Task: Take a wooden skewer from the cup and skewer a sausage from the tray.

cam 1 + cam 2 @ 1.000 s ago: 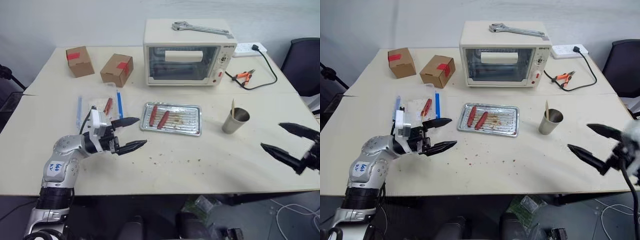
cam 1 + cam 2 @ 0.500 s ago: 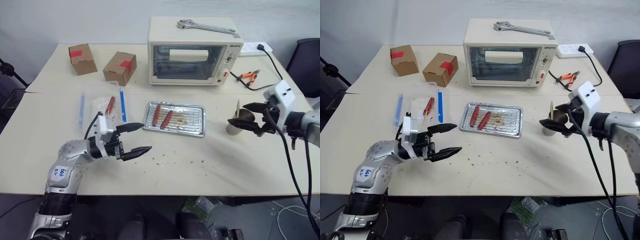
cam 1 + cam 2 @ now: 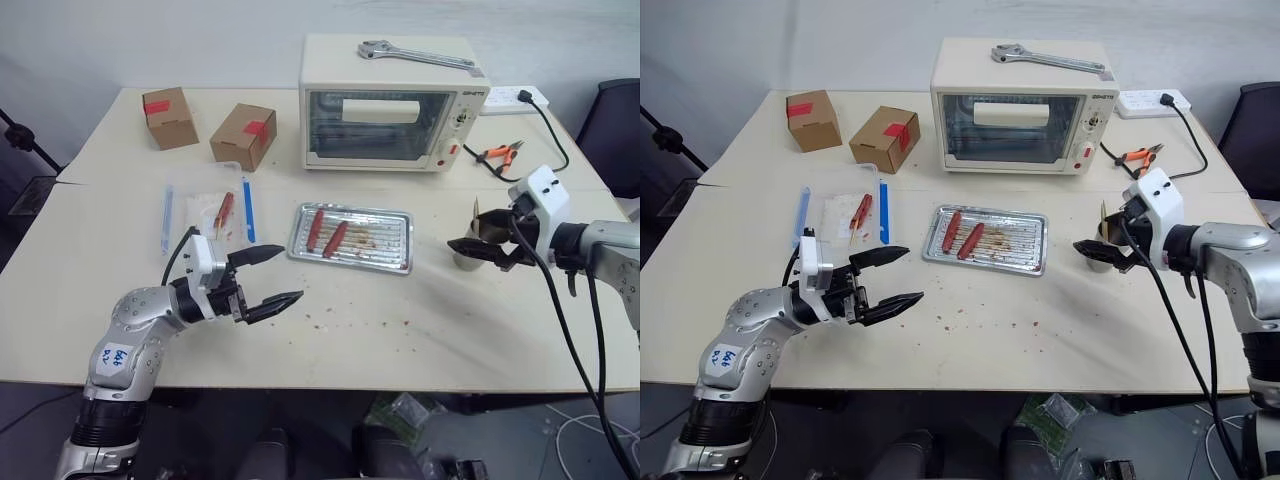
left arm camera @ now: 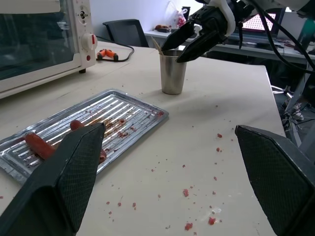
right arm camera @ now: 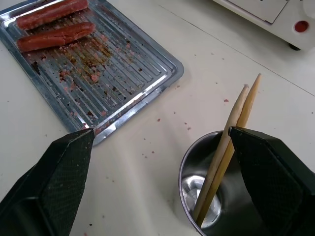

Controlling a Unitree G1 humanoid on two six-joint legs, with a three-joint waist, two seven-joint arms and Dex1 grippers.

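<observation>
Step in hand: fetching a stick, nothing grasped yet. Right gripper [image 3: 1098, 253] sits at the cup [image 5: 216, 191], mid-right of the head frame, fingers spread wide with the rim between them, holding nothing. Right wrist view shows two wooden skewers [image 5: 227, 150] leaning together against the cup's wall, tips up, just beside one finger [image 5: 273, 167] but not pinched.

Left gripper [image 3: 268, 279] hovers low over the bench [image 3: 400, 320], lower left of frame, fingers also spread, empty. It points toward the tray [image 3: 395, 262], which lies centre frame, well apart from the cup. Two sausages [image 3: 325, 233] lie side by side at the tray's left end.

Next move, my read: bring the right fingers in on one skewer shaft above the rim, pinch, lift straight up clear of the cup. The sticks touch each other, so grabbing both is the likely failure. Thin shaft, so alignment between the fingers matters. The cup looks light and may tip if bumped.
</observation>
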